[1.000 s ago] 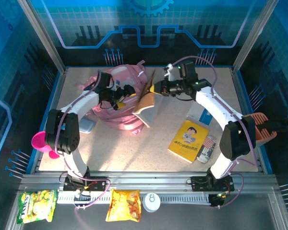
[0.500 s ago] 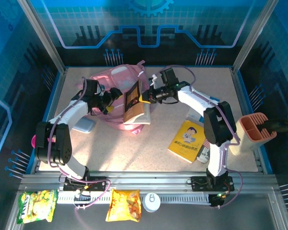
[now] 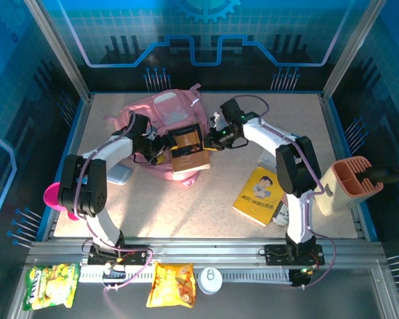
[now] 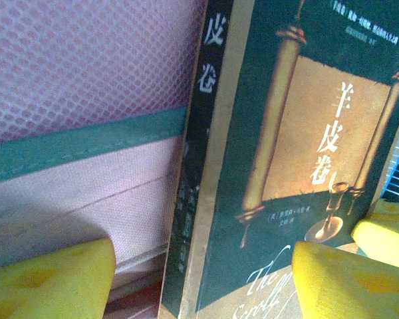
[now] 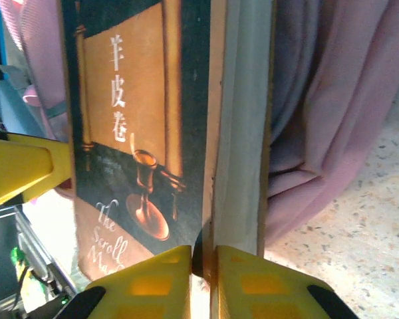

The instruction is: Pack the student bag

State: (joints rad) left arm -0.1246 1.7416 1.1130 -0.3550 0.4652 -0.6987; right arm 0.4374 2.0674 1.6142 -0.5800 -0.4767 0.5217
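The student bag lies pink and slumped at the back left of the table; its mesh and folds are close to both wrists. A dark book with a scroll picture rests cover-up on the bag's front edge. My right gripper is shut on the front cover's edge, with the page block beside it. My left gripper is open. Its yellow fingers straddle the book's spine near the bottom corner, one over pink fabric and one over the cover.
A yellow book and a small striped packet lie right of centre, with a white box behind them. A peach pen holder stands at the right edge. A pale blue item lies beside the bag. Snack bags sit below the rail.
The right gripper swung the book from standing on edge to cover-up over the bag. The left gripper moved in to the book's spine and its jaws narrowed.
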